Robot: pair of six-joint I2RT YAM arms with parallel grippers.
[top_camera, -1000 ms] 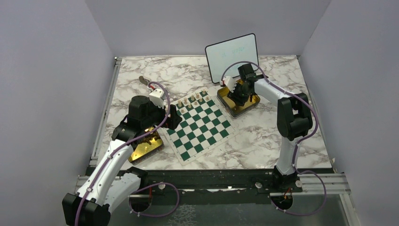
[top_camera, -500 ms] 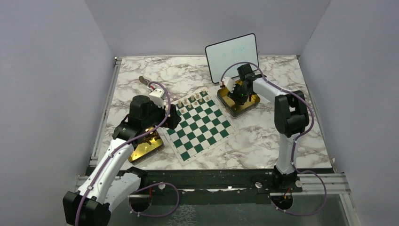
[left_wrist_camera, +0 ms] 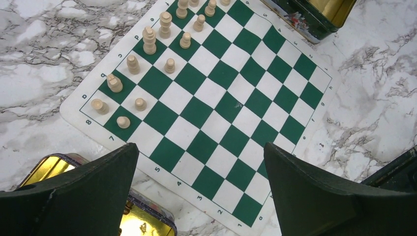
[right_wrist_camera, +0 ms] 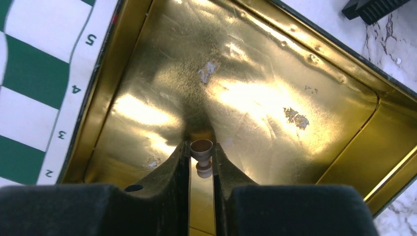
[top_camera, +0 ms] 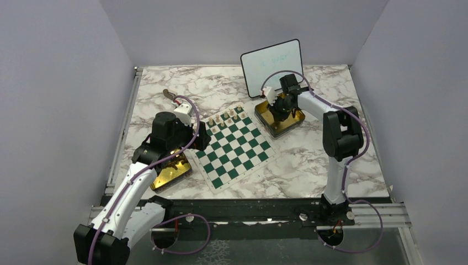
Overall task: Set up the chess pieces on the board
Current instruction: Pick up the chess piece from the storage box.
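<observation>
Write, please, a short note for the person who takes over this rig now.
Left gripper: open, holding nothing, by the left corner of the board.
Right gripper: closed on one pale piece inside the right gold tin.
Done: two rows of pale pieces stand along the board's far-left edge.
Left to do: bring the held piece to the board; all other squares are bare.

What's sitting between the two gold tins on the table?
The green-and-white chessboard, with pale chess pieces along its far edge; the top view shows it.
</observation>
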